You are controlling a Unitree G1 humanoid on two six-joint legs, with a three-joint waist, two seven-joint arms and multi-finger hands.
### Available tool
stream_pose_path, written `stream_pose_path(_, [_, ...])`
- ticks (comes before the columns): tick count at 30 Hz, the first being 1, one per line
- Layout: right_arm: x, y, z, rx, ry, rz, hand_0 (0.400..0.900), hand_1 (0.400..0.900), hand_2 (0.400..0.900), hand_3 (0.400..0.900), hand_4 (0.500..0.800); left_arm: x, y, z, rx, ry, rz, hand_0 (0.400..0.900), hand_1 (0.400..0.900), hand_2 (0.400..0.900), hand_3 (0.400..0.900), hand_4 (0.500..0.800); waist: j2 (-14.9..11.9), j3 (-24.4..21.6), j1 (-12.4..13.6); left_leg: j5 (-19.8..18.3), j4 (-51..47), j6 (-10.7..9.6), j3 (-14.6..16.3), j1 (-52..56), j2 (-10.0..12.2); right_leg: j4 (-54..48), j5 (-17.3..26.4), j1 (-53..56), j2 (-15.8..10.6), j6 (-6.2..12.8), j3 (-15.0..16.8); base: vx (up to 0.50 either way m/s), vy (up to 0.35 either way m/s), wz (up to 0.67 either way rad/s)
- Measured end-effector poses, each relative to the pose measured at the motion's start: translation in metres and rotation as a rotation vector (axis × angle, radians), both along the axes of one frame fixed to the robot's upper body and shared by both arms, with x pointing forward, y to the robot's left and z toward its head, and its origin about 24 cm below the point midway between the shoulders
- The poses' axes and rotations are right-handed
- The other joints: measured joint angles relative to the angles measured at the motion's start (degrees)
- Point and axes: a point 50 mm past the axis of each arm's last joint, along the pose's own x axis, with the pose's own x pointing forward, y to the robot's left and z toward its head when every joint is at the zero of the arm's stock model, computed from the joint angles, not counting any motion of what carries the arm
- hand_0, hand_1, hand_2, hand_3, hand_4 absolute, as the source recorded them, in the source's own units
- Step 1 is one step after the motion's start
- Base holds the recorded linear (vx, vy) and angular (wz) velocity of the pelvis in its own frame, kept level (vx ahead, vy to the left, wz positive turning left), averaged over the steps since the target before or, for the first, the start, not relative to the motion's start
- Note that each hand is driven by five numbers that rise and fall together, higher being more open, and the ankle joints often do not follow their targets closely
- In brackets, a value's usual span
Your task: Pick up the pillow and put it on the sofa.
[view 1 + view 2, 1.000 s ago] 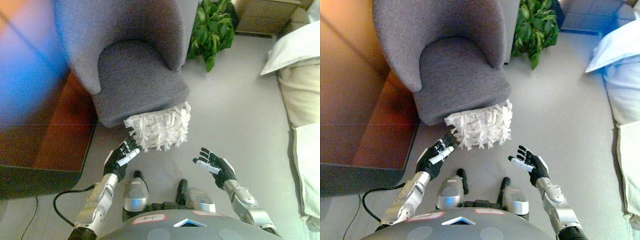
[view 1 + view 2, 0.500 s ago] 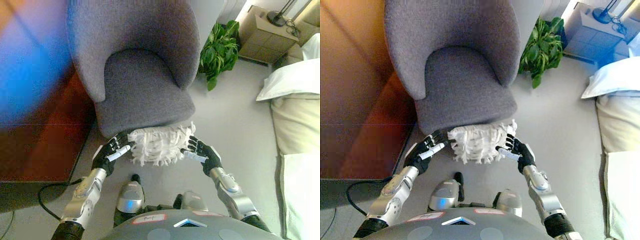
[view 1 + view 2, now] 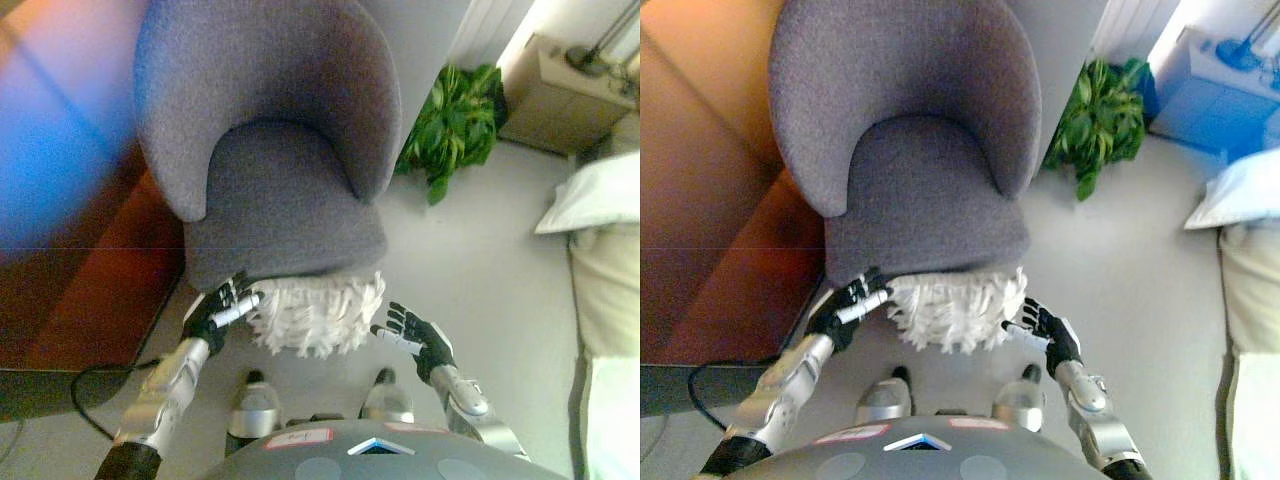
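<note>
The white shaggy pillow (image 3: pixel 315 314) rests against the front edge of the grey armchair (image 3: pixel 280 195), below its seat. My left hand (image 3: pixel 218 310) lies against the pillow's left side with its fingers straight. At the pillow's right side is my right hand (image 3: pixel 415 335), fingers spread and pointing at the fringe; the right eye view shows this hand (image 3: pixel 1045 332) just touching the edge. Neither hand is curled round the pillow (image 3: pixel 958 309).
A green potted plant (image 3: pixel 455 125) stands right of the armchair. A bed with a white pillow (image 3: pixel 598 195) runs along the right edge, with a wooden bedside cabinet (image 3: pixel 560 95) behind it. Dark wooden furniture (image 3: pixel 90 290) stands close on the left.
Both hands have closed in on the two sides of the pillow. The camera has shifted, so the whole picture has moved.
</note>
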Motion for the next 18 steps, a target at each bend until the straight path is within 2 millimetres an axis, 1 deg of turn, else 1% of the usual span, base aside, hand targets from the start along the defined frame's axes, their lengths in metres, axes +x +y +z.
stream_pose_path(1, [0.005,-0.008,0.004,-0.069,-0.016,0.036,0.9,0.9,0.9,0.9,0.8,-0.005,-0.007,-0.004,-0.029,0.014,0.003,0.9,0.9,0.9,0.9,0.8,0.9,0.1,-0.5,0.5,-0.5,-0.3,0.0,0.0,1.3,-0.2,-0.3,0.4,1.4,-0.5,-0.9,0.14,-0.125,0.27])
stream_pose_path(2, [0.01,-0.017,0.008,-0.136,-0.032,0.066,0.9,0.9,0.9,0.9,0.8,-0.007,-0.012,-0.006,-0.05,0.022,0.003,0.9,0.9,0.9,0.9,0.8,1.6,0.0,-0.3,1.1,-1.0,-0.7,0.2,0.3,2.1,-0.3,-0.6,0.7,2.1,-0.79,-1.3,0.13,-0.117,0.28])
stream_pose_path(3, [0.011,-0.026,0.011,-0.214,-0.033,0.106,0.9,0.9,0.9,0.9,0.8,-0.008,-0.017,-0.006,-0.068,0.019,-0.001,0.9,0.9,0.9,0.9,0.8,1.9,0.1,-0.4,1.4,-1.4,-1.4,0.3,0.6,2.6,-0.6,-0.9,1.4,2.7,-0.84,-1.4,0.1,-0.103,0.28])
stream_pose_path(5, [0.016,-0.039,0.017,-0.366,-0.044,0.177,0.9,0.9,0.9,0.9,0.8,-0.007,-0.019,-0.002,-0.074,0.001,-0.013,0.9,0.9,0.9,0.9,0.8,1.6,0.3,-0.1,1.7,-1.4,-2.0,0.3,0.6,2.8,-0.7,-1.4,2.3,2.7,-0.5,-1.5,0.06,-0.105,0.3])
stream_pose_path(6, [0.02,-0.043,0.021,-0.44,-0.055,0.225,0.9,0.9,0.9,0.9,0.8,-0.002,-0.018,0.0,-0.069,-0.012,-0.017,0.9,0.9,0.9,0.9,0.8,0.9,0.7,-0.1,1.9,-1.4,-2.8,0.1,0.5,2.6,-0.7,-1.6,2.4,2.5,-0.28,-1.4,-0.01,-0.125,0.32])
stream_pose_path(7, [0.026,-0.045,0.025,-0.516,-0.072,0.277,0.9,0.9,0.9,0.9,0.8,-0.002,-0.014,0.001,-0.058,-0.015,-0.013,0.9,0.9,0.9,0.9,0.8,0.3,1.2,0.3,1.9,-1.1,-3.0,-0.3,0.0,2.4,-0.6,-1.7,2.3,2.5,-0.15,-1.4,-0.08,-0.148,0.33])
stream_pose_path(9, [0.041,-0.043,0.032,-0.611,-0.114,0.342,0.9,0.9,0.9,0.9,0.8,0.004,-0.004,0.007,-0.025,-0.032,-0.023,0.9,0.9,0.9,0.9,0.8,-1.3,2.4,0.3,1.9,-0.1,-3.0,-1.3,-1.8,2.3,0.2,-1.8,1.2,2.0,-0.07,-1.2,-0.18,-0.173,0.33])
stream_pose_path(10, [0.051,-0.04,0.037,-0.665,-0.147,0.381,0.9,0.9,0.9,0.9,0.8,0.009,0.002,0.011,-0.001,-0.044,-0.031,0.9,0.9,0.9,0.9,0.8,-1.6,3.2,0.7,1.9,1.2,-3.0,-2.4,-4.2,2.4,1.3,-2.0,-0.6,1.6,-0.15,-1.1,-0.19,-0.144,0.25])
stream_pose_path(12, [0.073,-0.039,0.051,-0.731,-0.218,0.412,0.9,0.9,0.9,0.9,0.8,0.029,0.006,0.023,0.018,-0.102,-0.052,0.9,0.9,0.9,0.9,0.8,-2.0,5.3,1.5,1.7,4.4,-2.6,-4.3,-9.1,2.6,4.1,-2.4,-4.6,1.1,-0.67,-1.2,-0.24,-0.106,0.22])
stream_pose_path(14, [0.103,-0.04,0.077,-0.825,-0.329,0.437,0.9,0.9,0.9,0.9,0.8,0.052,0.004,0.038,0.003,-0.179,-0.061,0.9,0.9,0.9,0.9,0.8,-1.0,9.6,2.8,1.4,9.2,-2.2,-6.6,-15.2,2.6,9.1,-3.6,-9.7,0.0,-1.06,-0.8,-0.24,-0.051,0.18])
stream_pose_path(15, [0.114,-0.04,0.087,-0.85,-0.371,0.435,0.9,0.9,0.9,0.9,0.8,0.06,0.003,0.043,-0.005,-0.21,-0.061,0.9,0.9,0.9,0.9,0.8,-0.5,11.6,2.7,1.0,11.1,-1.6,-7.3,-17.6,2.6,11.2,-4.1,-11.7,-0.5,-1.37,-0.7,-0.19,-0.024,0.13])
stream_pose_path(16, [0.128,-0.038,0.101,-0.883,-0.431,0.436,0.9,0.9,0.9,0.9,0.8,0.064,0.003,0.047,-0.021,-0.231,-0.052,0.9,0.9,0.9,0.9,0.8,0.0,13.5,3.1,0.7,13.4,-1.4,-7.9,-20.1,2.7,14.0,-4.9,-14.0,-1.2,-1.51,-0.5,-0.15,-0.018,0.12])
stream_pose_path(18, [0.144,-0.033,0.121,-0.921,-0.523,0.444,0.9,0.9,0.9,0.9,0.8,0.068,0.003,0.05,-0.05,-0.246,-0.037,0.9,0.9,0.9,0.9,0.8,0.0,16.5,3.3,-0.3,17.2,-1.0,-8.3,-24.6,2.6,19.5,-6.9,-18.4,-2.9,-1.88,0.3,-0.16,-0.005,0.13])
